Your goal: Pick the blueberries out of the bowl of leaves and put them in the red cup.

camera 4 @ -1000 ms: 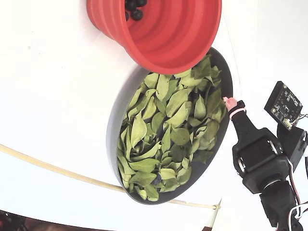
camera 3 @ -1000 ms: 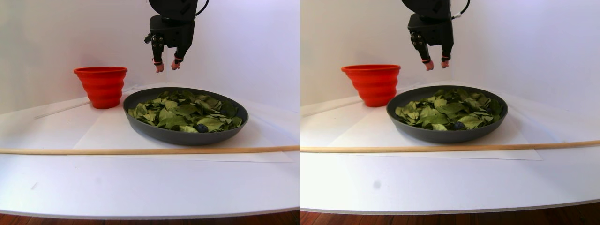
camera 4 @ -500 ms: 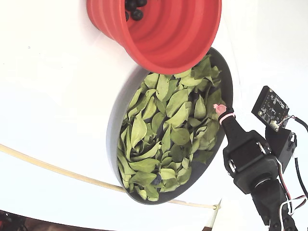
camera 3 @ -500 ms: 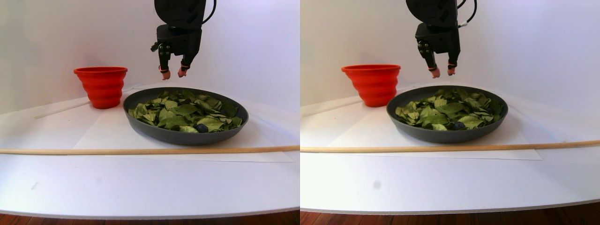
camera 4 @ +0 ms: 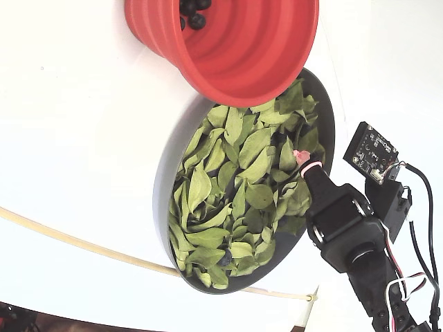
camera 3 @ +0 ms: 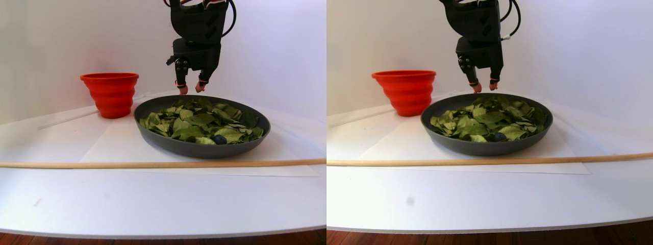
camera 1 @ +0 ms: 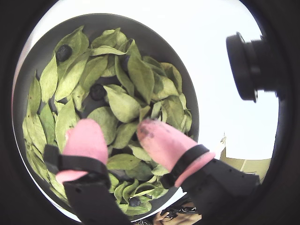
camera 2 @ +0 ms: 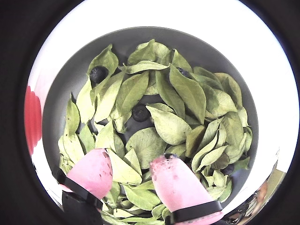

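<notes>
A long thin wooden rod [camera 3: 153,164] lies across the white worktop [camera 3: 153,204] in front of the bowl [camera 3: 168,142], running the whole width of the stereo pair view, and a white sheet of paper [camera 3: 109,145] lies under the bowl. The red cup [camera 3: 110,94] stands left of the bowl in that view, just beside its rim; in the fixed view it fills the top centre, and at least two blueberries [camera 4: 196,21] show at its bottom. The bowl, at centre frame, holds a loose heap of leaves [camera 2: 173,124]. In a wrist view four blueberries show among them: one at upper left [camera 2: 98,73], one near the middle [camera 2: 140,112], one near the bottom edge, and one partly hidden under a leaf higher up; more may lie covered. The gripper [camera 2: 130,171] hangs just above the leaves near the bowl's far side, its two pink-tipped fingers [camera 2: 93,171] apart and empty, with leaves directly beneath them.
</notes>
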Robot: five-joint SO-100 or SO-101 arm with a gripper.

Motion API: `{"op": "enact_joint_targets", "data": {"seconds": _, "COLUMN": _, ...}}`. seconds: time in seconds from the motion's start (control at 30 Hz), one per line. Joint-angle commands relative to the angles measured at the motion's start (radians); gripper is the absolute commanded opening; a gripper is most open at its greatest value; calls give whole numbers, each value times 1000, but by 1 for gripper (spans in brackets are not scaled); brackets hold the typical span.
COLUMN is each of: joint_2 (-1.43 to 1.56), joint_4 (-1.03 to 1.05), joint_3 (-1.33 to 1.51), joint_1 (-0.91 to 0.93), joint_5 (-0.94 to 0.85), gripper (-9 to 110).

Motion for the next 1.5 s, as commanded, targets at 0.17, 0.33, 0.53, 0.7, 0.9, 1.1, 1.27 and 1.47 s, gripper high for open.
{"op": "enact_joint_targets", "data": {"seconds": 0.17, "joint_2": -26, "joint_4": -43, "joint_3": -84, "joint_1": 31, "joint_5": 3, "gripper": 15}}
{"op": "enact_joint_targets", "data": {"seconds": 0.33, "joint_2": -55, "joint_4": -49, "joint_3": -106, "joint_1": 34, "joint_5": 5, "gripper": 15}}
{"op": "enact_joint_targets", "data": {"seconds": 0.53, "joint_2": -78, "joint_4": -57, "joint_3": -123, "joint_1": 35, "joint_5": 6, "gripper": 15}}
{"op": "enact_joint_targets", "data": {"seconds": 0.7, "joint_2": -100, "joint_4": -67, "joint_3": -132, "joint_1": 35, "joint_5": 8, "gripper": 15}}
{"op": "enact_joint_targets", "data": {"seconds": 0.9, "joint_2": -135, "joint_4": -81, "joint_3": -158, "joint_1": 37, "joint_5": 12, "gripper": 15}}
{"op": "enact_joint_targets", "data": {"seconds": 1.1, "joint_2": -166, "joint_4": -94, "joint_3": -176, "joint_1": 34, "joint_5": 15, "gripper": 15}}
{"op": "enact_joint_targets", "data": {"seconds": 1.27, "joint_2": -195, "joint_4": -109, "joint_3": -198, "joint_1": 31, "joint_5": 21, "gripper": 15}}
{"op": "enact_joint_targets", "data": {"seconds": 1.47, "joint_2": -221, "joint_4": -118, "joint_3": -225, "joint_1": 23, "joint_5": 37, "gripper": 15}}
